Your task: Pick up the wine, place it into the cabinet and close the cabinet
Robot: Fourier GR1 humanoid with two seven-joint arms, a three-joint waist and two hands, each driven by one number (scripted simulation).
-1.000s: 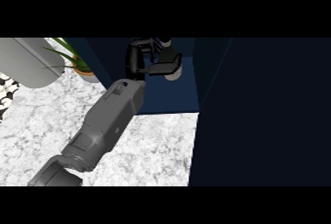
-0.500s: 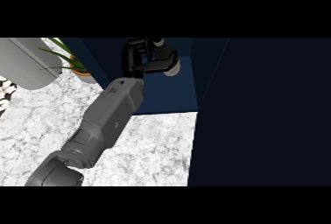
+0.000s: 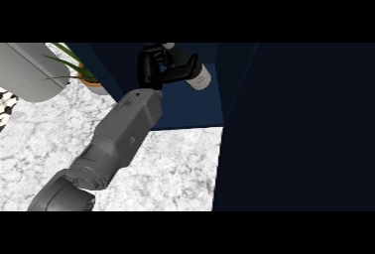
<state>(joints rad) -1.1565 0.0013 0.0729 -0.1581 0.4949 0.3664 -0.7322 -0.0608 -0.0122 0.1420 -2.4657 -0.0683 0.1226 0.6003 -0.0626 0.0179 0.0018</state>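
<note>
My left hand [image 3: 162, 67] reaches up from the lower left into the open dark blue cabinet [image 3: 187, 111]. Its black fingers and thumb are curled round the wine bottle [image 3: 199, 79], which shows a pale label just right of the hand. The bottle is tilted inside the cabinet opening and the hand hides most of it. I cannot tell whether it rests on the cabinet floor. My grey forearm [image 3: 128, 129] crosses the marble counter [image 3: 168, 168]. The right hand does not show.
The cabinet's dark door [image 3: 307, 124] fills the whole right side, standing open over the counter. A potted plant [image 3: 88, 79] and a large pale grey rounded object [image 3: 33, 72] stand at the back left. A black-and-white patterned thing [image 3: 4, 106] touches the left edge.
The hand has edged slightly left inside the cabinet opening and the bottle has tilted further. More of the label shows and nothing else has moved.
</note>
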